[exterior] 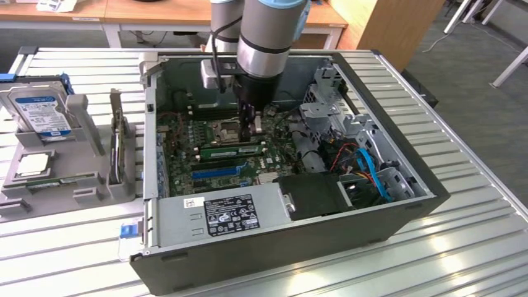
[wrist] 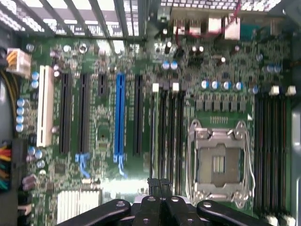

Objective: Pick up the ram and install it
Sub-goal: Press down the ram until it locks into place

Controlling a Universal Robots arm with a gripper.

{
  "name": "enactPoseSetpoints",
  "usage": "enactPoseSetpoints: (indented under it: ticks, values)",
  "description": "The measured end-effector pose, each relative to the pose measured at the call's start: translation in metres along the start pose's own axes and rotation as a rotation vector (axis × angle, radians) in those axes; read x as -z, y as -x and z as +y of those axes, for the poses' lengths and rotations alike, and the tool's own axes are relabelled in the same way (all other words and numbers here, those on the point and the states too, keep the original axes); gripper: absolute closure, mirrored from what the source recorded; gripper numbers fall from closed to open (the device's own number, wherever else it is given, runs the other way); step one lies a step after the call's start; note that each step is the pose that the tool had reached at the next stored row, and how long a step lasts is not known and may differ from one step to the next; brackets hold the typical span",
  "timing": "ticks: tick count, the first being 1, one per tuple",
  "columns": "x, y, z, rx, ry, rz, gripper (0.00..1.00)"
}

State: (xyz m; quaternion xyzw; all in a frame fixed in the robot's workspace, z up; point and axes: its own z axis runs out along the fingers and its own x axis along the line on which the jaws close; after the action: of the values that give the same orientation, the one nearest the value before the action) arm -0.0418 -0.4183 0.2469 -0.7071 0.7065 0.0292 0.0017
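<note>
**Gripper closed above the motherboard, ram lying in the slot area**

Your gripper (exterior: 256,122) hangs inside the open computer case (exterior: 396,210), its fingers (wrist: 160,186) pressed together with nothing between them. In the wrist view you see the fingertips just over the black memory slots (wrist: 167,136), beside the empty silver CPU socket (wrist: 217,162). In the exterior view, the ram (exterior: 232,150) lies as a long green stick on the motherboard (exterior: 185,154), just below the gripper and above the blue expansion slot (exterior: 219,171); whether it is fully seated you cannot tell. On the exterior view's left, outside the case, a grey holder (exterior: 49,179) carries the hard drive (exterior: 37,111) with its blue-and-white label and a square silver processor (exterior: 31,164).
</note>
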Motion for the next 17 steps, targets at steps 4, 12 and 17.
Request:
enactPoseSetpoints:
  ticks: [4,12,17]
  values:
    - [-0.0004,0.0,0.0108,0.0,-0.0008,0.0,0.9]
    - [-0.0012,0.0,0.029,0.0,-0.0015,0.0,0.9]
    - [-0.0015,0.0,0.0381,0.0,-0.0017,0.0,0.9]
